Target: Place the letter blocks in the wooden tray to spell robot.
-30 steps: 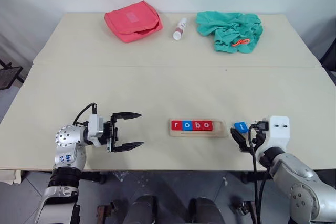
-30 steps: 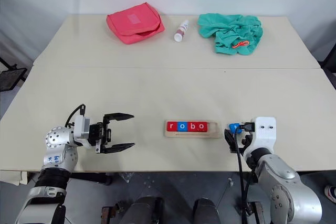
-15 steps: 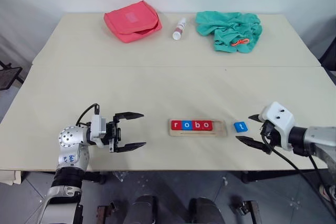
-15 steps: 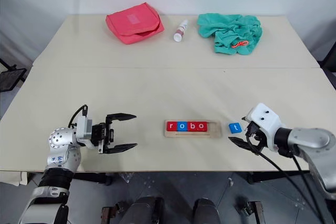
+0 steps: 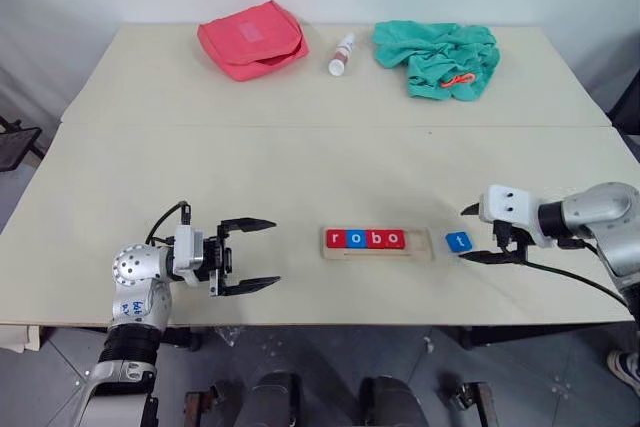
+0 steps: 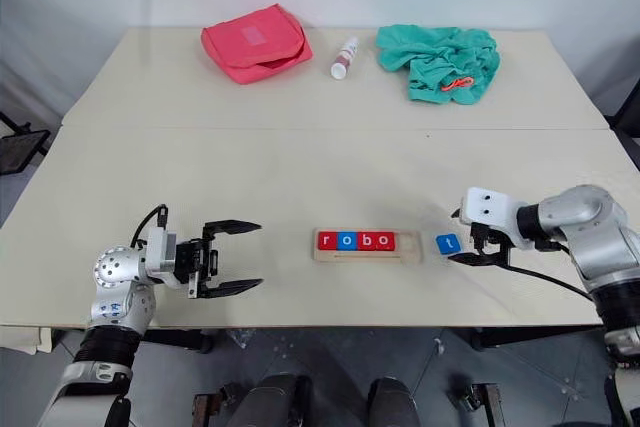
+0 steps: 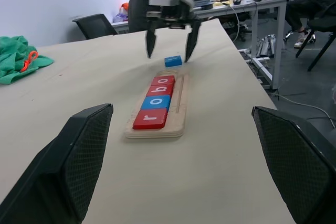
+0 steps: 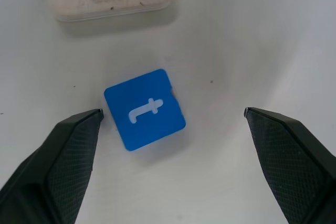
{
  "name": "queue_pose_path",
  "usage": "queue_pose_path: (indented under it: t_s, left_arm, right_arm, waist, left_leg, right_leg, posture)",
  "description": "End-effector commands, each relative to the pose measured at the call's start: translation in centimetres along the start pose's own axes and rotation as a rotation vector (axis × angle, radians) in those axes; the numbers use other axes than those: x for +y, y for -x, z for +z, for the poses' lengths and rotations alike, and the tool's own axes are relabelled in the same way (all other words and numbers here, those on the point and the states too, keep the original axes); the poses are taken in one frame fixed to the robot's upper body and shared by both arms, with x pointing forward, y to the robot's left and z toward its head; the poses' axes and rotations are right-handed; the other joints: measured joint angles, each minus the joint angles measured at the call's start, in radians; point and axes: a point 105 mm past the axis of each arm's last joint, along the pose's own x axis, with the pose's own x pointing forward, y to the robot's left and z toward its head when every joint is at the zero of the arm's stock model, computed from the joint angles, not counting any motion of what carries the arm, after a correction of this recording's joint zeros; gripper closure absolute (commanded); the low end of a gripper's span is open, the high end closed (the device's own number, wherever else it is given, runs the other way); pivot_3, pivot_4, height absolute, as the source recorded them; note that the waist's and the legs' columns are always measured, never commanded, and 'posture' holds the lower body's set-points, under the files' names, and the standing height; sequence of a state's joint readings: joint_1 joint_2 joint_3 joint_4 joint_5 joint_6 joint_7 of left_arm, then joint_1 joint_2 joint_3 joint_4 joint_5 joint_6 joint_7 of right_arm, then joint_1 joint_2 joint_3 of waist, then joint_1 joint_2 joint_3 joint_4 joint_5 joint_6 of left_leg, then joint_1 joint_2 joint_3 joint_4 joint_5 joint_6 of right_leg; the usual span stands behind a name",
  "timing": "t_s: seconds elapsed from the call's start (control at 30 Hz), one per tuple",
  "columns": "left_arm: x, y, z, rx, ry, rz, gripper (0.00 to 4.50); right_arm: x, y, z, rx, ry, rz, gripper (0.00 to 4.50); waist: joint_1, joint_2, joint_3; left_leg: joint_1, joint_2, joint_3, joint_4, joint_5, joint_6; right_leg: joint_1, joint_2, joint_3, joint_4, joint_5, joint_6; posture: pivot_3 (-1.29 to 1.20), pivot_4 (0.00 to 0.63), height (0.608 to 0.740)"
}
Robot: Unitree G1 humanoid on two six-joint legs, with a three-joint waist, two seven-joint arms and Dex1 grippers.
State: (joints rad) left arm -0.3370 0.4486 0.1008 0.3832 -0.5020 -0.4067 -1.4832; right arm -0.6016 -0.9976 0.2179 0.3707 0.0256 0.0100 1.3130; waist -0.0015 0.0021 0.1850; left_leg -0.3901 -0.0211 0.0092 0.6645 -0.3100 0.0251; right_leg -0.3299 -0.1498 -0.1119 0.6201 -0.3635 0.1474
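Swinging out from the near edge, the right tool (image 5: 476, 234) had come around to the blue t block (image 5: 458, 241), fingers spread wide and holding nothing. That block lay on the tabletop (image 5: 300, 177) just right of the wooden tray (image 5: 377, 250), which held r, o, b, o. Left tool (image 5: 258, 254) hovered open, empty.

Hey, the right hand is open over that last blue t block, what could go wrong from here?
1. The blue t block lies skewed between the open right hand's fingers, so closing may pinch its corners and twist or flick it away.
2. The block sits close to the wooden tray's end; a low finger might nudge the tray and shift the four seated blocks.
3. Only one slot remains at that end, so a tilted release may leave the t riding on the rim.
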Motion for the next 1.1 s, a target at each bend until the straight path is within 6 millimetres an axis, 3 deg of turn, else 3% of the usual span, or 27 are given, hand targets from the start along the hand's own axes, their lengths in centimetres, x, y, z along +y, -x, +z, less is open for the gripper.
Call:
queue_pose_path:
  t_s: [0.03, 0.1, 0.33, 0.57, 0.67, 0.9, 1.1]
  left_arm:
    - [0.0, 0.1, 0.8, -0.009, -0.038, 0.013, 0.0]
    - [0.0, 0.2, 0.8, -0.006, -0.04, 0.019, 0.0]
    - [-0.2, 0.4, 0.9, 0.0, -0.042, 0.03, 0.0]
    - [-0.1, 0.4, 0.9, -0.004, -0.041, 0.026, 0.0]
    - [0.0, 0.3, 0.9, -0.005, -0.037, 0.017, 0.0]
    - [0.4, 0.1, 0.8, -0.006, -0.038, 0.009, 0.0]
    - [0.5, -0.1, 0.8, -0.011, -0.043, 0.006, 0.0]
  right_arm:
    - [0.2, -0.3, 0.1, 0.005, 0.038, 0.05, 0.19]
    - [0.4, -0.5, 0.2, 0.008, 0.046, 0.083, 0.6]
    - [0.9, -0.5, 0.2, 0.014, 0.069, 0.115, 3.02]
    - [-0.4, 1.3, 3.7, -0.095, -0.032, 0.056, 3.04]
    - [0.0, 1.7, 5.4, -0.119, -0.054, 0.069, 3.04]
    - [1.8, 0.1, 7.3, -0.117, -0.047, 0.13, 3.04]
    - [1.6, -1.3, 7.5, -0.113, -0.042, 0.125, 3.04]
  waist:
    - [0.001, 0.0, 0.0]
    - [0.0, 0.0, 0.0]
    - [0.0, 0.0, 0.0]
    - [0.0, 0.0, 0.0]
    - [0.001, 0.0, 0.0]
    - [0.004, 0.0, 0.0]
    - [0.001, 0.0, 0.0]
  left_leg:
    - [0.0, 0.0, 0.0, 0.0, 0.0, 0.0]
    - [0.0, 0.0, -0.001, 0.001, 0.0, 0.0]
    - [0.0, 0.0, -0.001, 0.001, 0.0, 0.0]
    - [0.0, 0.0, -0.001, 0.001, 0.0, 0.0]
    - [0.0, 0.0, -0.002, 0.001, 0.0, 0.0]
    - [0.0, 0.0, -0.003, 0.002, 0.0, 0.0]
    - [0.0, 0.0, -0.002, 0.001, 0.0, 0.0]
  right_leg:
    - [0.0, 0.0, 0.0, 0.0, 0.0, 0.0]
    - [0.001, 0.0, -0.001, 0.0, 0.0, 0.0]
    - [0.002, 0.0, -0.001, 0.0, 0.0, 0.0]
    - [0.002, 0.0, -0.001, 0.0, 0.0, 0.0]
    - [0.002, 0.0, -0.001, 0.0, 0.0, 0.0]
    - [0.002, 0.0, -0.001, 0.0, 0.0, 0.0]
    - [0.002, 0.0, -0.001, 0.0, 0.0, 0.0]
  posture:
    - [0.0, 0.15, 0.74]
    - [0.0, 0.15, 0.74]
    - [0.0, 0.15, 0.74]
    - [0.0, 0.15, 0.74]
    - [0.0, 0.15, 0.74]
    - [0.0, 0.15, 0.74]
    - [0.0, 0.15, 0.74]
